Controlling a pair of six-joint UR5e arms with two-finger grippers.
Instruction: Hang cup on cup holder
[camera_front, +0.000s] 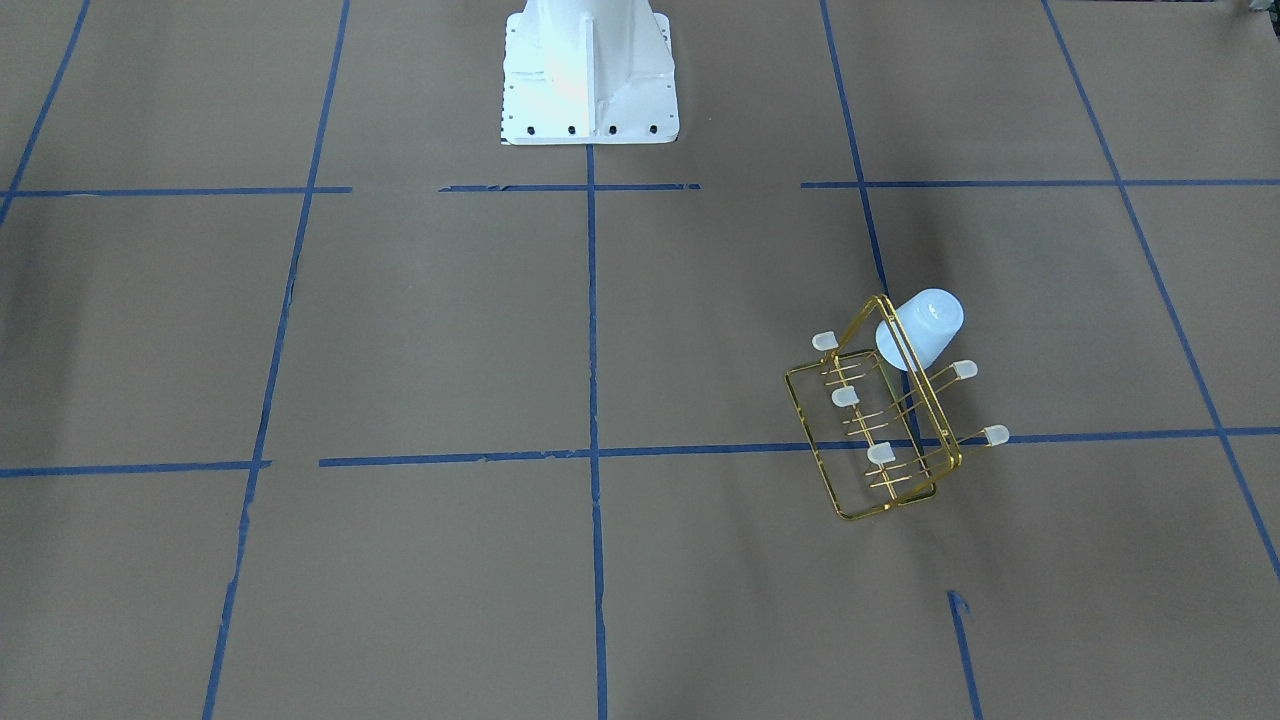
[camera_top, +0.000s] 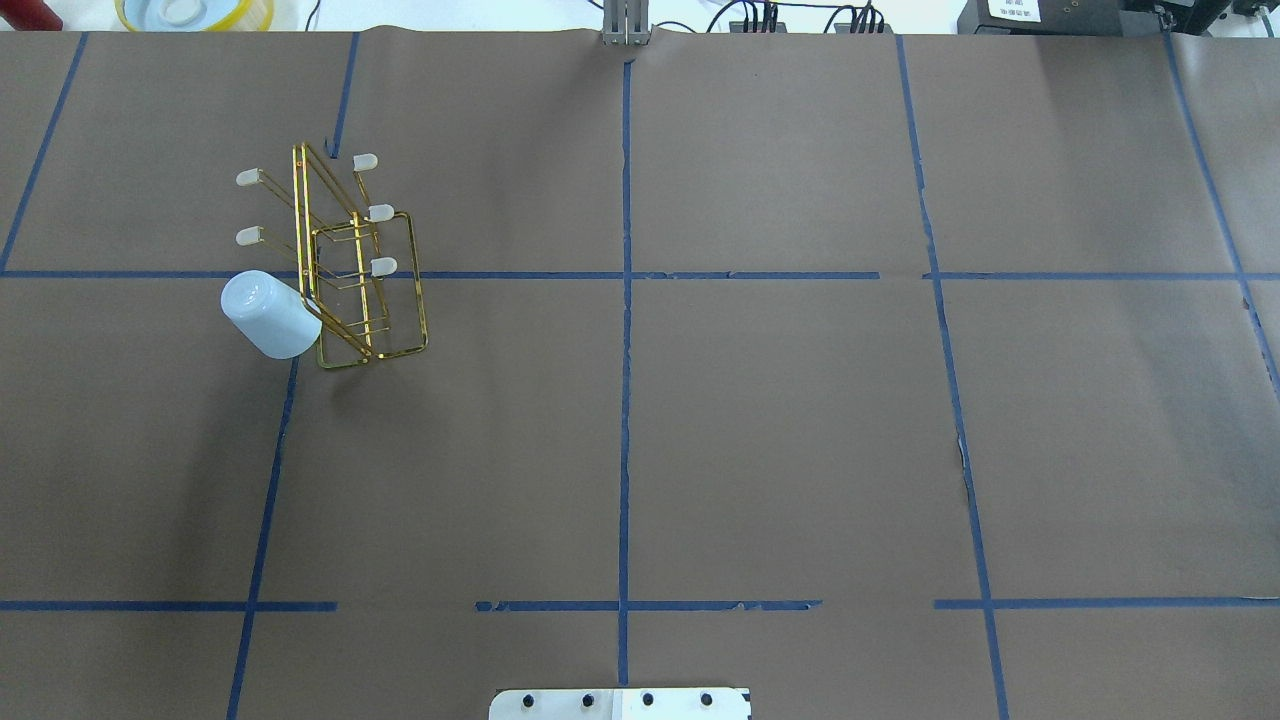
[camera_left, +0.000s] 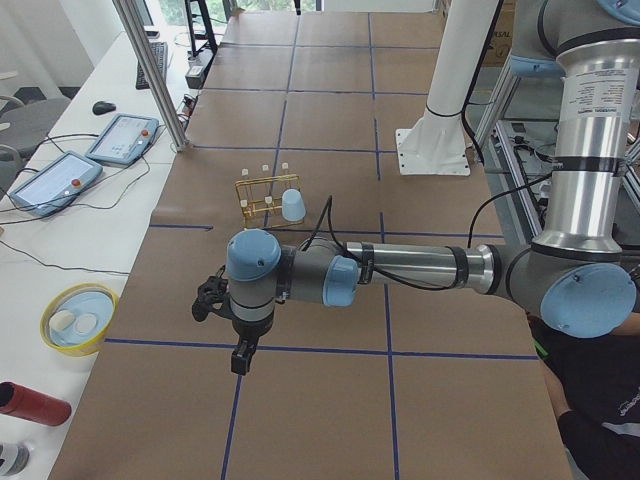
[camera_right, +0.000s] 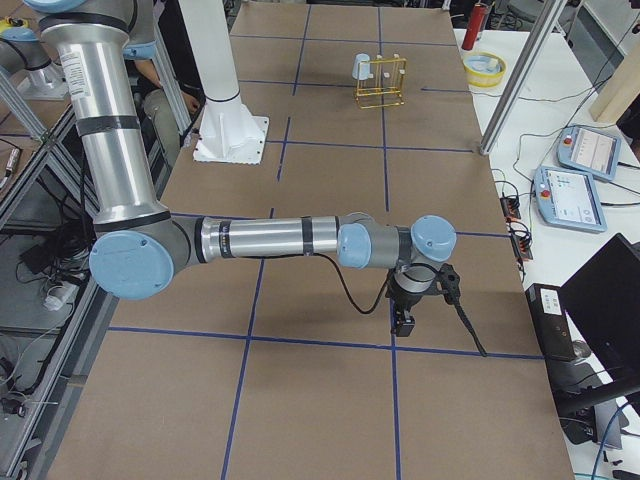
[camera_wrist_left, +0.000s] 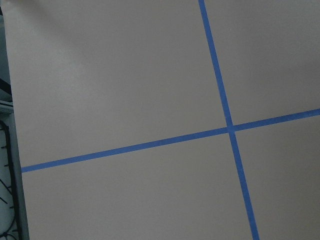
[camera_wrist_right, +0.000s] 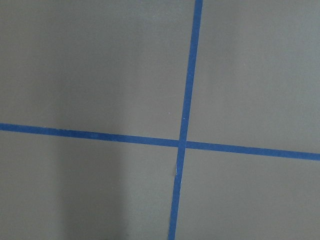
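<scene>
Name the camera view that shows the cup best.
Overhead exterior: the cup is large, unblocked, tilted against the cup holder. Front-facing shows it partly behind wire; side views show it tiny; wrist views miss it.

Overhead camera sits behind the base plate (camera_top: 620, 705), looking forward and down over the whole desk (camera_top: 780, 440). Front camera faces it from across the desk and looks steeply down; both views share the cup holder (camera_top: 335, 258) and the base plate. Side cameras look along the desk from either end, high up, with the cup holder far off. Wrist cameras look down from close range at tape crossings (camera_wrist_left: 230, 129).
</scene>
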